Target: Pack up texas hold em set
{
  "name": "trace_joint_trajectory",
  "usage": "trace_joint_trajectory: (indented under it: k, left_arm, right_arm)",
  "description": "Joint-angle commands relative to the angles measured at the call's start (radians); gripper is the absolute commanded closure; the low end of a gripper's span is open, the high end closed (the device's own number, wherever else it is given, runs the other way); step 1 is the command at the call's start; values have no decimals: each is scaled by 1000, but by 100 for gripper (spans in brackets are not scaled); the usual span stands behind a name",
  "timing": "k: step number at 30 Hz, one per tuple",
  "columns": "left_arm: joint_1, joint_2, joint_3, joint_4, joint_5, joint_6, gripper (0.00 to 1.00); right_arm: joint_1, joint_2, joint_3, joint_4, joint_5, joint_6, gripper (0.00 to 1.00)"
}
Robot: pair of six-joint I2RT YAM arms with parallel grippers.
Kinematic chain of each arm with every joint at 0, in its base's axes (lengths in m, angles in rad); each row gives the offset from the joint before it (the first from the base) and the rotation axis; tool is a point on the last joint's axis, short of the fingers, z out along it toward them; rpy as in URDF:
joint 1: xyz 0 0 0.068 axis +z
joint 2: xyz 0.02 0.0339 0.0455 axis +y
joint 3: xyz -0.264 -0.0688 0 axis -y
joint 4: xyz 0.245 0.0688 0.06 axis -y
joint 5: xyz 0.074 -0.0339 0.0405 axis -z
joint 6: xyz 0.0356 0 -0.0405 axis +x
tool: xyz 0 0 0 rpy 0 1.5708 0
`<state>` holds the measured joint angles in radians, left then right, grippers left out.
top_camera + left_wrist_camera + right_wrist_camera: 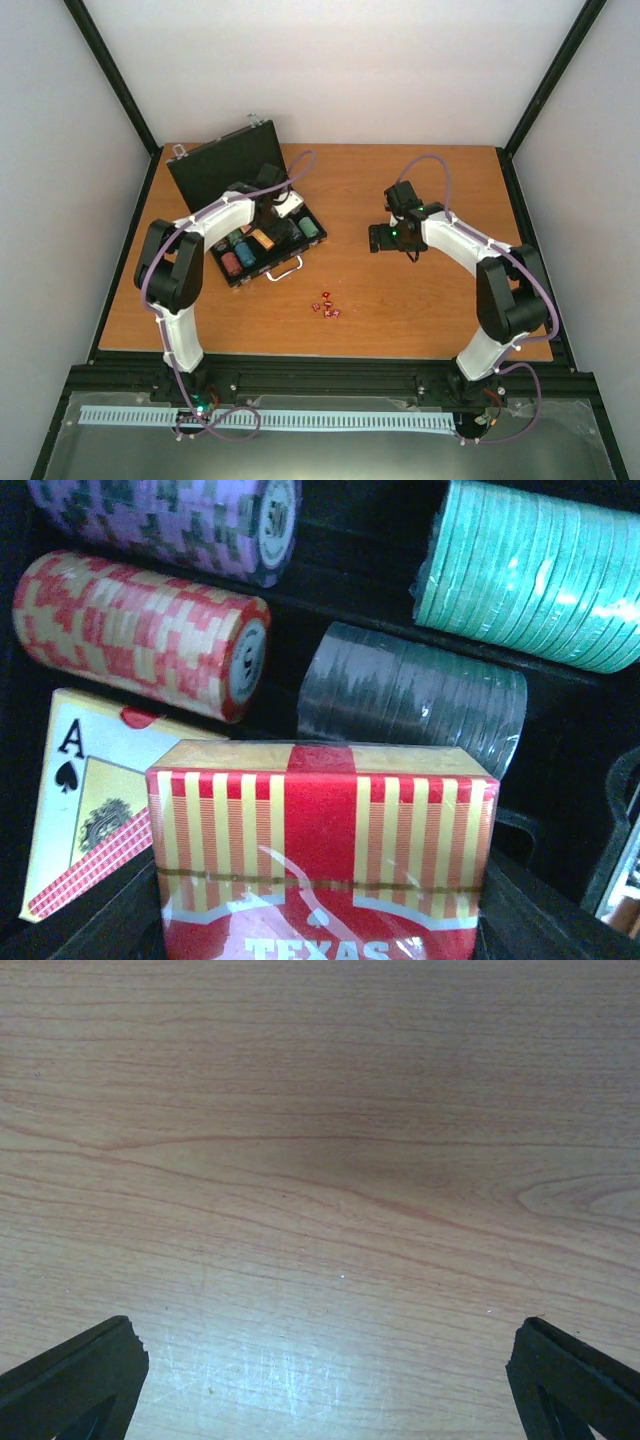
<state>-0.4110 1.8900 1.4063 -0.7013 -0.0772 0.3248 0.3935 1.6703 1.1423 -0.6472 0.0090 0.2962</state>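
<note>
The black briefcase (218,167) lies open at the table's back left, lid up. My left gripper (279,206) reaches into its tray and is shut on a red and gold striped card box (320,850), held just above the tray. Beyond it in the left wrist view lie a second card box with an ace of spades (85,800) and purple (170,520), red (140,630), teal (530,570) and dark (410,695) chip stacks. Tiny dark-red dice (326,305) lie on the table in front of the case. My right gripper (381,238) is open and empty over bare wood (320,1160).
The case's silver handle (285,270) points toward the table's front. The wooden table (400,300) is framed by black rails and white walls. The right gripper's fingertips (80,1375) are spread wide with only tabletop between them.
</note>
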Motion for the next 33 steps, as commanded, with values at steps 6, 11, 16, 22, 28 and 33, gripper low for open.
trace_joint_trajectory:
  k: [6,11,16,22,28,33]
  left_arm:
    - [3,10,-40,75,17,62,43]
    - [5,1,-105,93,-9,66,38]
    - [3,-28,-132,71,-12,50,36]
    - [4,-111,-200,71,-23,48,35]
    - [3,-121,-216,72,-9,34,26]
    - [3,-123,-187,70,-14,31,10]
  right_arm:
    - [4,25,34,-3,6,5,0]
    - [4,27,28,0,2,4,0]
    - [4,24,27,-5,5,-4,0]
    - [3,17,16,1,-2,-4,0]
    - [3,11,8,8,-10,-6,0]
    - [4,1,-3,9,-10,-5,0]
